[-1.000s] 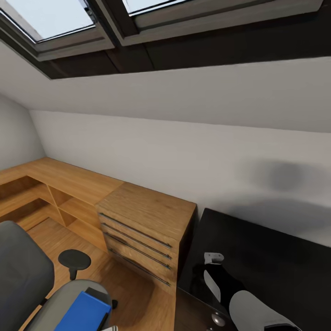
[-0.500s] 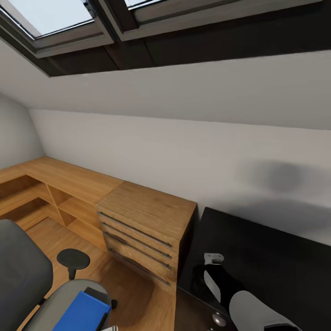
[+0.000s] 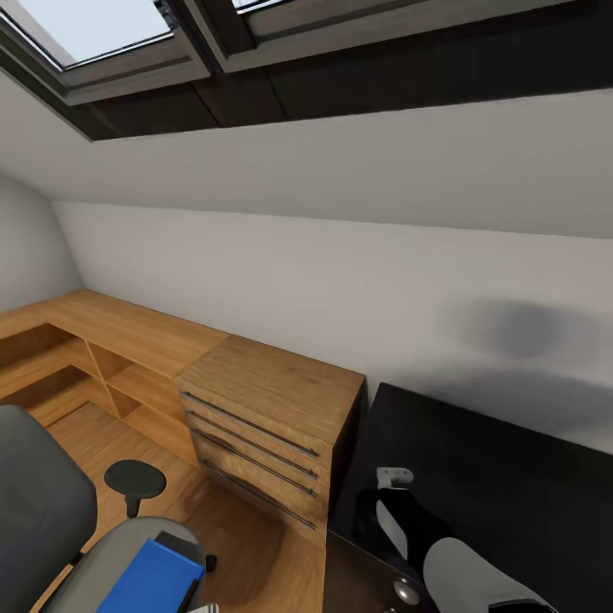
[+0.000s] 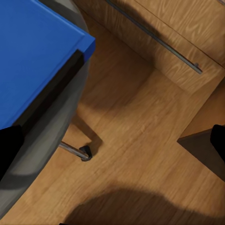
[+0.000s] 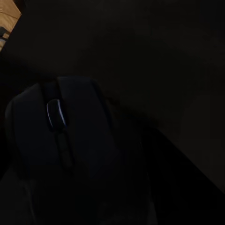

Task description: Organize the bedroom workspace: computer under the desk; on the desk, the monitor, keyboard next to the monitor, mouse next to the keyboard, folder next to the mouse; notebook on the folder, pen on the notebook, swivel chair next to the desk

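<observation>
**Ana:** Barely anything has shifted since a second ago. The head view has drifted a touch, and the right arm [image 3: 464,562] hangs over the near corner of the desk [image 3: 511,477] just as it did.

**Ben:** Biggest first, then. That glossy black top runs off to the right, with the oak drawer cabinet [image 3: 264,426] just beside it.

**Ana:** And the swivel chair [image 3: 42,511] sits low at the left, the blue folder [image 3: 153,579] flat on its seat. The left wrist view looks down past that folder [image 4: 33,56] to the plank floor [image 4: 140,154].

**Ben:** Smallest is the mouse [image 5: 61,140], black on black, close under the right wrist camera and seemingly on the desk.

**Ana:** Is the right gripper pinching it? Too dark; I cannot tell. The left one's state is unclear too.

**Ben:** To do this well, I'd say, set the mouse flat, leave room beside it for the folder, and lift straight up.
</observation>
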